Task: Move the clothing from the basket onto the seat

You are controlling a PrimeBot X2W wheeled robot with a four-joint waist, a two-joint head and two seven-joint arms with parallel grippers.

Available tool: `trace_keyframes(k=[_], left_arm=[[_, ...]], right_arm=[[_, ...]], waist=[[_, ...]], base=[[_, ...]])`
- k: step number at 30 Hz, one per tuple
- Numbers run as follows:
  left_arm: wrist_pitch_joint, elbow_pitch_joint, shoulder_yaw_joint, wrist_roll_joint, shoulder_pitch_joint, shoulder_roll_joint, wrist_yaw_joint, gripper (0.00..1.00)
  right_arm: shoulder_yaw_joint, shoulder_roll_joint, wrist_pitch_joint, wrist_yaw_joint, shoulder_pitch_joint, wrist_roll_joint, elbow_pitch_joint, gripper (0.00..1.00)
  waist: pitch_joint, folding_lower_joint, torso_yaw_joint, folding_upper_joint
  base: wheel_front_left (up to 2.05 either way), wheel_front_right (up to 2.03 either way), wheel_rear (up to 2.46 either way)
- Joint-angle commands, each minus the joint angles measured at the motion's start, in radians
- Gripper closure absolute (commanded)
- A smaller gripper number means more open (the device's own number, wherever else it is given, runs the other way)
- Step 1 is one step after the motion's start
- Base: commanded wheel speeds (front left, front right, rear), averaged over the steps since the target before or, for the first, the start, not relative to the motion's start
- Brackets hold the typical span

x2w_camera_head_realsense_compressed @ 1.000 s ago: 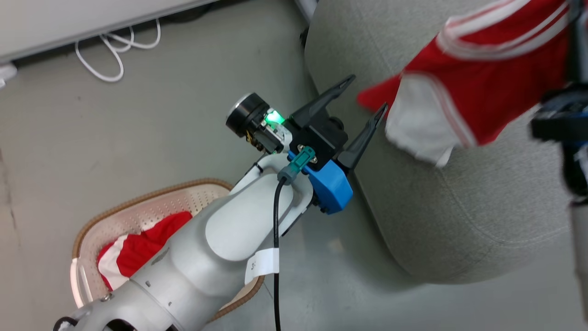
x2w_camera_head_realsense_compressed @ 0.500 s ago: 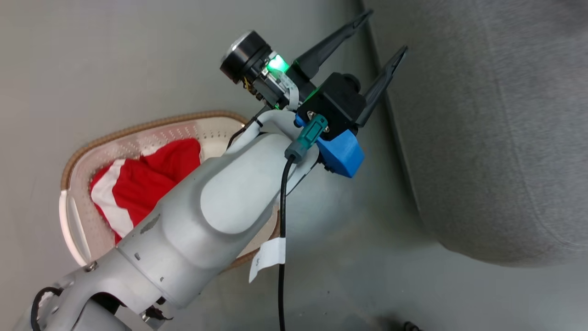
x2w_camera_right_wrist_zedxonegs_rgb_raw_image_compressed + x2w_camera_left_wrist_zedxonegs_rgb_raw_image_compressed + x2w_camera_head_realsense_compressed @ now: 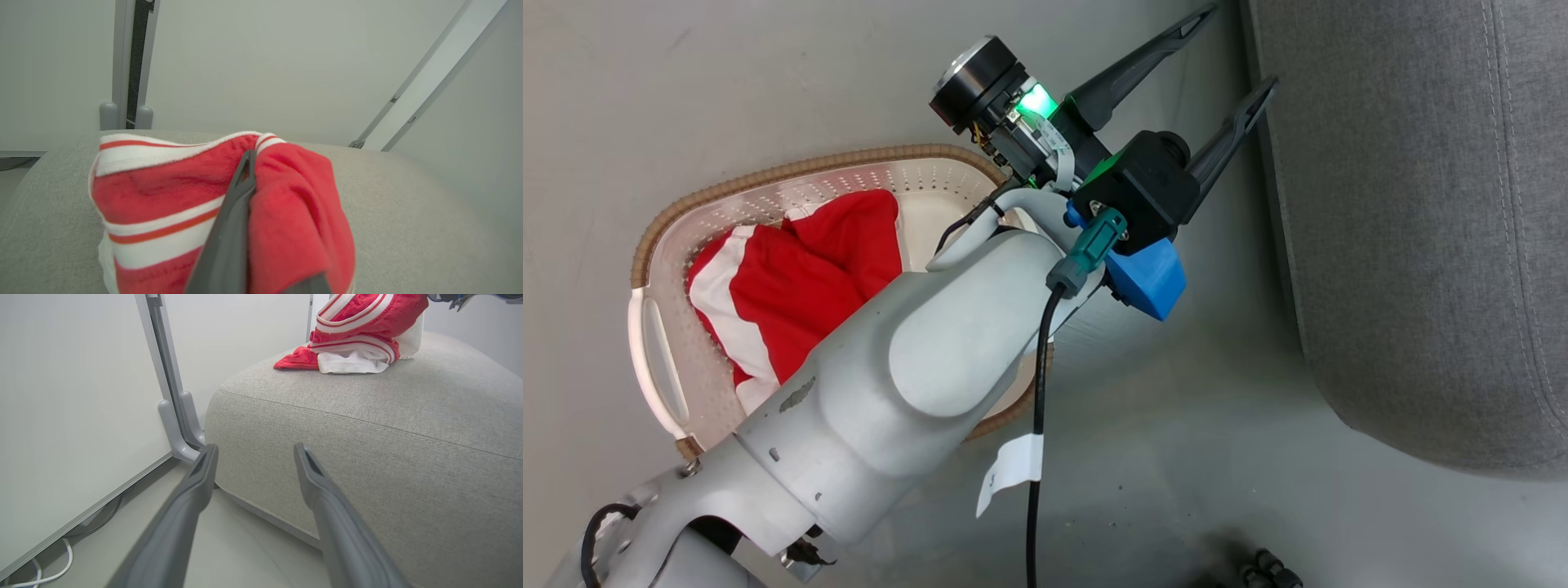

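- The left gripper [image 3: 1240,49] is held with its fingers spread wide and nothing between them, over the floor [image 3: 768,65] between the basket [image 3: 768,175] and the seat [image 3: 1421,245].
- The right gripper [image 3: 248,157] is closed tight on a red-and-white garment [image 3: 163,192], which is pinched between its fingers.
- That garment is bunched on top of the seat, with its lower folds touching the grey cushion.
- More clothing [image 3: 800,278] is seen lying in the basket, partly covered by the left forearm [image 3: 931,367].
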Motion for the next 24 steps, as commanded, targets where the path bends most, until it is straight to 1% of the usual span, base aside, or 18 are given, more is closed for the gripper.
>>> trace_keyframes(k=[1, 4, 5, 6, 9, 13, 18, 24], left_arm=[[-0.004, -0.001, -0.002, 0.006, -0.008, 0.0, -0.003, 0.0], [-0.004, 0.001, -0.001, 0.01, -0.009, -0.002, -0.007, 0.0], [-0.004, 0.003, -0.001, 0.012, -0.008, -0.002, -0.007, 0.0], [-0.004, 0.004, -0.001, 0.014, -0.007, -0.003, -0.007, 0.0], [-0.004, 0.01, 0.003, 0.019, 0.002, -0.003, -0.009, 0.0], [-0.004, 0.005, 0.015, 0.018, 0.025, -0.005, -0.008, 0.0], [-0.004, -0.014, 0.047, 0.011, 0.074, -0.003, -0.005, 0.0], [-0.004, -0.039, 0.103, 0.003, 0.157, 0.005, -0.001, 0.0]], right_arm=[[0.005, 0.016, -0.001, 0.0, 0.024, 0.004, 0.025, 1.0], [0.021, 0.042, 0.0, 0.0, 0.05, 0.003, 0.06, 1.0], [0.024, 0.046, -0.001, 0.0, 0.056, 0.006, 0.069, 0.64], [0.021, 0.049, -0.001, 0.0, 0.056, 0.011, 0.068, 0.0], [0.009, 0.066, -0.001, 0.0, 0.08, 0.022, 0.049, 0.0], [0.0, 0.078, 0.0, 0.0, 0.15, 0.023, 0.008, 0.0], [-0.024, 0.103, 0.0, 0.0, 0.266, 0.006, -0.062, 0.0], [-0.064, 0.123, -0.001, 0.0, 0.412, -0.044, -0.127, 0.0]], waist=[[0.002, -0.0001, -0.001, 0.0], [0.004, -0.0001, -0.003, 0.0], [0.003, -0.0001, -0.004, 0.0], [0.003, -0.0001, -0.005, 0.0], [-0.009, -0.0001, -0.008, 0.0], [-0.049, -0.0001, -0.015, 0.0], [-0.131, -0.0001, -0.03, 0.0], [-0.256, -0.0001, -0.037, 0.0]], base=[[0.0, 0.0, 0.0], [0.0, 0.0, 0.0], [0.0, 0.0, 0.0], [0.0, 0.0, 0.0], [0.0, 0.0, 0.0], [0.0, 0.0, 0.0], [0.0, 0.0, 0.0], [0.0, 0.0, 0.0]])
